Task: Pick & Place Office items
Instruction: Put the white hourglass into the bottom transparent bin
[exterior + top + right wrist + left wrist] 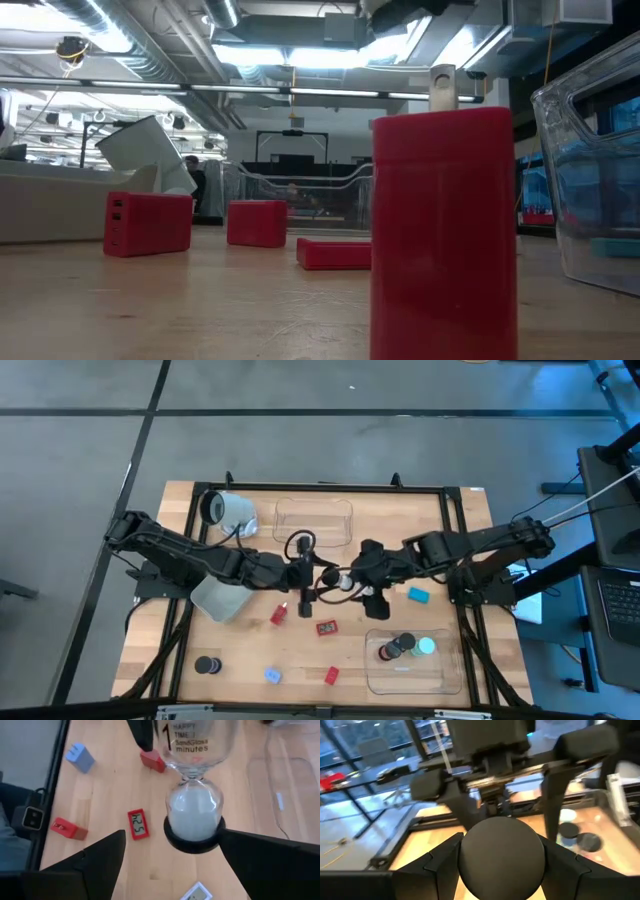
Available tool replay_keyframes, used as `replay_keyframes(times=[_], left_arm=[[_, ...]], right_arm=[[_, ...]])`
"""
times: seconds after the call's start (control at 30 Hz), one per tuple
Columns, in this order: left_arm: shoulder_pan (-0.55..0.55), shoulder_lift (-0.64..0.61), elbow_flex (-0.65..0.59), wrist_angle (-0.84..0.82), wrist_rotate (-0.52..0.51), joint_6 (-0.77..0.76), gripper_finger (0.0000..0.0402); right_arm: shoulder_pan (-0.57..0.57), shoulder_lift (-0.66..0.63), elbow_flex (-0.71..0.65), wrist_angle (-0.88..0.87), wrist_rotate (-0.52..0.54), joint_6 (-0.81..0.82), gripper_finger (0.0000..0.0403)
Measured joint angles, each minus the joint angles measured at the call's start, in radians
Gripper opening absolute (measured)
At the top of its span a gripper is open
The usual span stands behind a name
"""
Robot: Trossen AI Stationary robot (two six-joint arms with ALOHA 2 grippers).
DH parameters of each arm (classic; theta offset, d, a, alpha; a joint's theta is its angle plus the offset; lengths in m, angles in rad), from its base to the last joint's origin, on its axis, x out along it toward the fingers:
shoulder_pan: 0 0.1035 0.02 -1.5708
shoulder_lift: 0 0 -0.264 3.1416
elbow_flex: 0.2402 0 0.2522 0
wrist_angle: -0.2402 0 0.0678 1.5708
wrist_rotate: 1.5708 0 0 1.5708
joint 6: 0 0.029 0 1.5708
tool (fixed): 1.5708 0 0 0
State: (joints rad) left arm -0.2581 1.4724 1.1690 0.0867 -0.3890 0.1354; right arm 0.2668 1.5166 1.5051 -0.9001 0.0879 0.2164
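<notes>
Meeting mid-table, left hand (318, 580) on hourglass (192, 795), right still open

Overhead camera looking straight down on the bench (400, 510), low camera level at bench-top height close behind a red block (445, 230), wrist cameras close over the sandglass (194, 815), held mid-bench.

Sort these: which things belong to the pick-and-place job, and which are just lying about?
Job: hourglass, red blocks, blue piece, black puck, teal block, clear trays.
Lying about: white-grey cylinder.
</notes>
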Motion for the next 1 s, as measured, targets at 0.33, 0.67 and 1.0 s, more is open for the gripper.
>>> replay_keyframes(times=[0.33, 0.67, 1.0], left_arm=[[0.000, -0.002, 0.000, 0.032, 0.018, 0.012, 0.0212], [0.012, -0.003, 0.000, 0.178, 0.105, 0.084, 0.0212], [0.031, -0.002, 0.000, 0.187, 0.123, 0.059, 0.0212]], right_arm=[[0.000, -0.015, 0.000, -0.004, 0.062, -0.008, 0.0323], [0.034, -0.018, 0.000, 0.060, 0.058, 0.022, 0.0323], [0.069, -0.018, 0.000, 0.119, 0.110, 0.071, 0.0323]])
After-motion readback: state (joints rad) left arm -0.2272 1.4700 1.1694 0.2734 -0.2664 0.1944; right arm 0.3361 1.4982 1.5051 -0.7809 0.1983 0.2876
